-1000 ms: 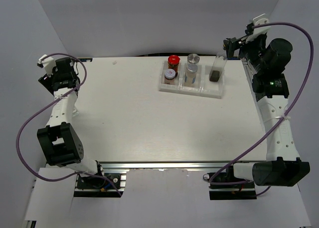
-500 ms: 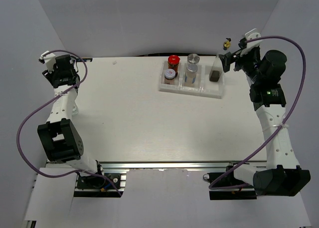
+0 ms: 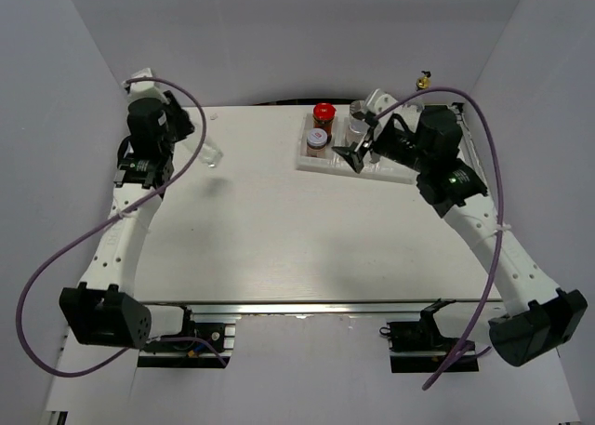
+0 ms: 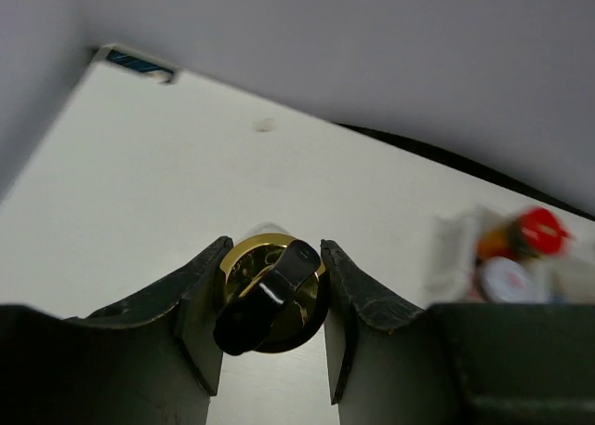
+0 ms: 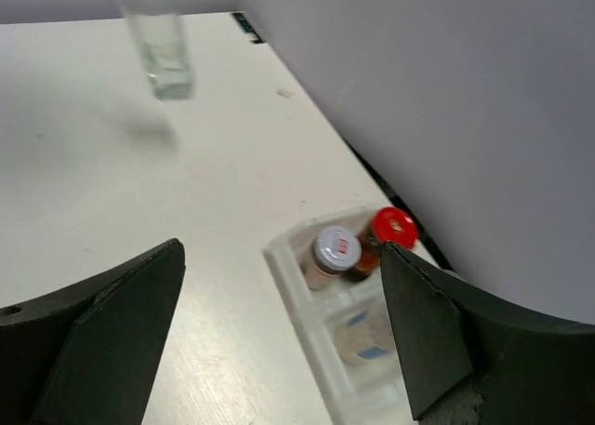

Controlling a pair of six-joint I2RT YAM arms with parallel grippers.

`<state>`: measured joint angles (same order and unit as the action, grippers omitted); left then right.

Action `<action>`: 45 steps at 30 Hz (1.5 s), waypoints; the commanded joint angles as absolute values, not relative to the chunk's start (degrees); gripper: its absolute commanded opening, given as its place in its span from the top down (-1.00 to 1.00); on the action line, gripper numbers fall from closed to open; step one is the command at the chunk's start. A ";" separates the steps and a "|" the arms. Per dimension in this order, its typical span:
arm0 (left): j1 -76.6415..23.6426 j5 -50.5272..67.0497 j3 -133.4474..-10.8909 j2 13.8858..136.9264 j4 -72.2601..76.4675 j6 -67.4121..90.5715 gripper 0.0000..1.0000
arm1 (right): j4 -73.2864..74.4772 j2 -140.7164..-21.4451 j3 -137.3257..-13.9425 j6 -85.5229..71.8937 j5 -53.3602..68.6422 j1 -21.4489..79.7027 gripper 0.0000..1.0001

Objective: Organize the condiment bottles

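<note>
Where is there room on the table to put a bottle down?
The middle of the table, between the tray and the near edge, is bare. So is the far strip between the held gold-capped bottle and the tray. The tray is crowded: jars, right gripper.

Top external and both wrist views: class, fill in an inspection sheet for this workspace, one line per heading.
Surface: white table, mostly bare.
Job's things: red-capped jar and pale-lidded jar share the left compartment of the white tray. The silver-capped bottle stands in the middle one, partly hidden. The slim gold-capped bottle is held clear of the table. Another gold cap shows behind the right arm, its body hidden.
Clutter: one small speck near the far edge.
Grippers: left gripper shut on the slim bottle's cap; right gripper open, empty, above the tray.
Cables: purple cables loop beside both arms.
Surroundings: plain grey walls.
</note>
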<state>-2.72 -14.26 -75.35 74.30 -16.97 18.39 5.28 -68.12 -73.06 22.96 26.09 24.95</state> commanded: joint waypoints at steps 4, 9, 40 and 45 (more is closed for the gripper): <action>-14.05 2.87 -74.88 70.31 -7.65 19.87 1.00 | 2.81 -74.61 -73.30 22.22 30.41 31.02 -0.79; -23.88 6.24 -75.85 71.54 -8.26 16.70 1.00 | 5.53 -79.97 -75.49 25.05 27.69 35.06 -0.79; -41.75 -3.96 -76.20 74.10 -8.09 15.03 1.00 | -14.15 -86.92 -66.62 11.16 24.26 39.46 -0.48; -41.84 -2.02 -75.50 73.57 -7.65 16.34 1.00 | -14.59 -87.62 -66.09 12.39 25.05 39.55 -0.52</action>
<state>-40.16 -7.25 -74.35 78.35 -14.87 14.00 -11.49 -87.57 -66.63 12.43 26.72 39.51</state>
